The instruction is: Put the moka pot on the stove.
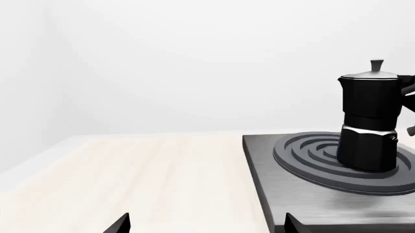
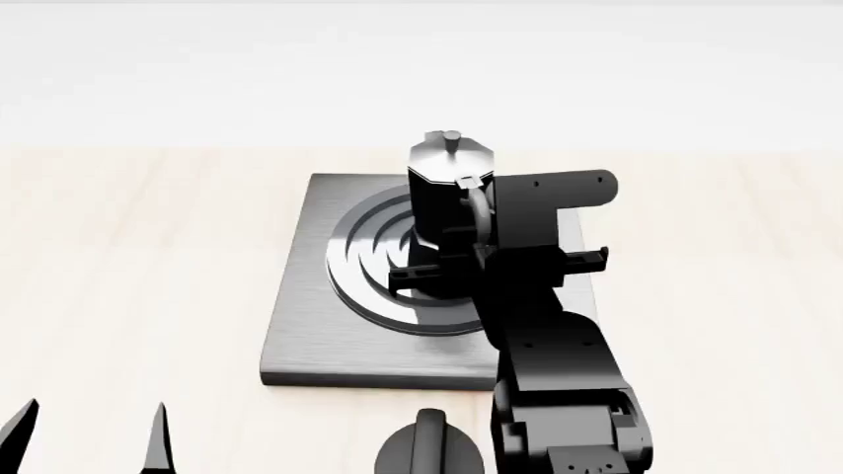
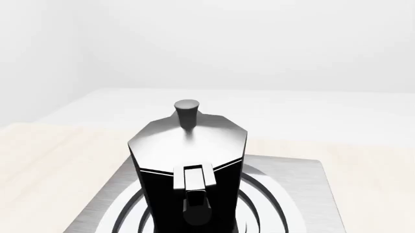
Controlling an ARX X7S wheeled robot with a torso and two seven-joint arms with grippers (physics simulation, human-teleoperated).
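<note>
Moka pot (image 2: 451,188): I see it standing upright on the stove's ring burner, about in the middle of the rings. In my left wrist view the pot (image 1: 370,121) sits with its base on the rings, lid and knob on top.
Stove (image 2: 323,296): a flat grey slab lying on the pale wooden table (image 2: 132,267); I take it as my landmark. The burner (image 2: 375,259) rings sit in its middle.
Right gripper (image 2: 464,232): it is at the pot's handle side, over the near-right part of the stove. My right wrist view looks straight at the pot's handle (image 3: 196,194) from very close, but the fingers do not show there, and in the head view the arm hides them; I cannot tell whether they are apart or clamped on the handle.
Left gripper (image 2: 90,439): well off the stove's near-left corner, over bare table. Its two fingertips (image 2: 158,434) stand clearly apart with nothing between them.
Black knob (image 2: 428,449): just in front of the stove's near edge.
</note>
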